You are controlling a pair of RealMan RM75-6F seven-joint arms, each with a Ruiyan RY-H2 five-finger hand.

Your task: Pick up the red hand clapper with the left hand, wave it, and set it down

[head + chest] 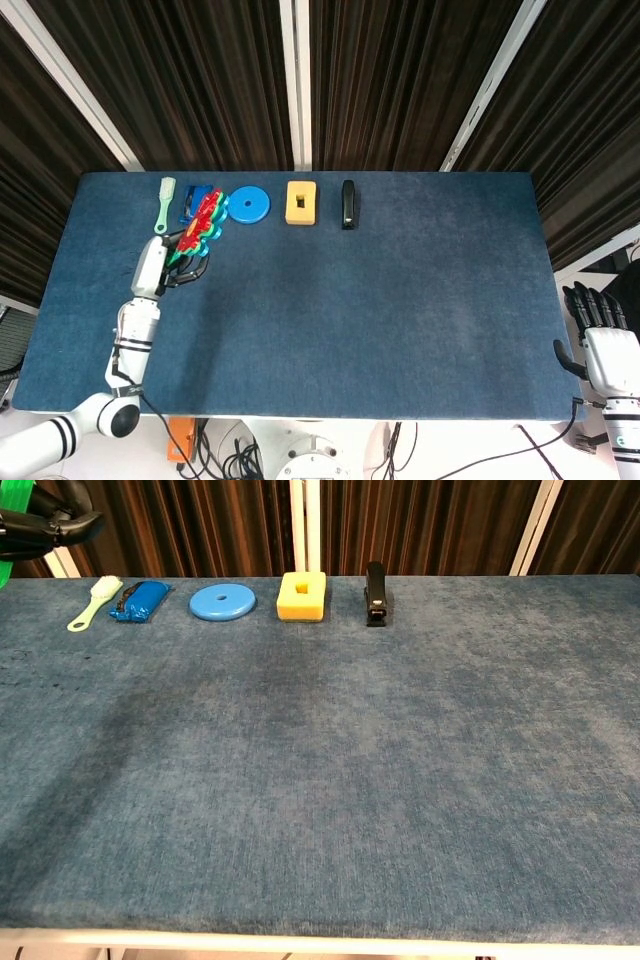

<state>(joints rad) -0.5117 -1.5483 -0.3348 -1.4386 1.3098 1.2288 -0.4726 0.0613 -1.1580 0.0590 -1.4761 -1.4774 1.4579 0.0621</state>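
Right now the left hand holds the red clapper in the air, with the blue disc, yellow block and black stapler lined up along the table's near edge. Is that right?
Not quite: the blue disc, yellow block and black stapler line the table's far edge, as the head view shows. The left hand does hold the red clapper aloft.

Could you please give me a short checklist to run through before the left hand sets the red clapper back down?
1. The left hand grips the clapper by its green handle: ok.
2. Clapper is lifted off the table: ok.
3. Bare cloth near the left hand to set it on: ok.
4. Row items out of the way, blue disc, yellow block, black stapler: ok.
5. Clapper's height above the blue case and brush: well clear.
6. Right hand is off the table edge: ok.
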